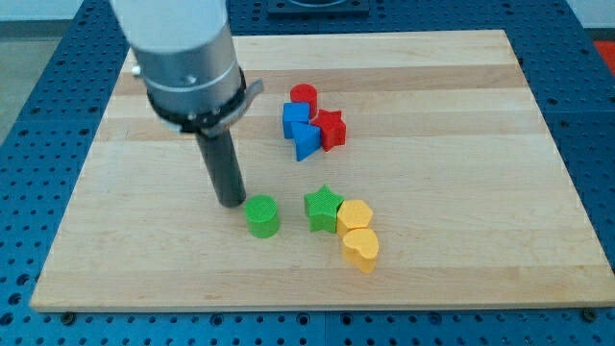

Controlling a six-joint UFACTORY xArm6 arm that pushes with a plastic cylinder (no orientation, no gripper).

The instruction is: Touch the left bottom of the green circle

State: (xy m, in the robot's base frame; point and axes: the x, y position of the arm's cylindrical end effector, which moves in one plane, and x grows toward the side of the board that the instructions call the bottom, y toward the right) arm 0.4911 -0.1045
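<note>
green circle (261, 215) low-centre on board (461, 279) | my tip (232, 203) at its 10 o'clock, just beside, contact unclear; judged short of left-bottom target, needs 7-8 o'clock | no jaws, bare rod | green star (324, 208) at 3 o'clock, touching yellow blocks (357, 234) | red/blue cluster (309, 122) at 1 o'clock, well apart

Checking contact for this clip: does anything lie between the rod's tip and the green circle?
Nothing: in the camera view my tip sits just upper left of the green circle, only a sliver of bare board between.
</note>
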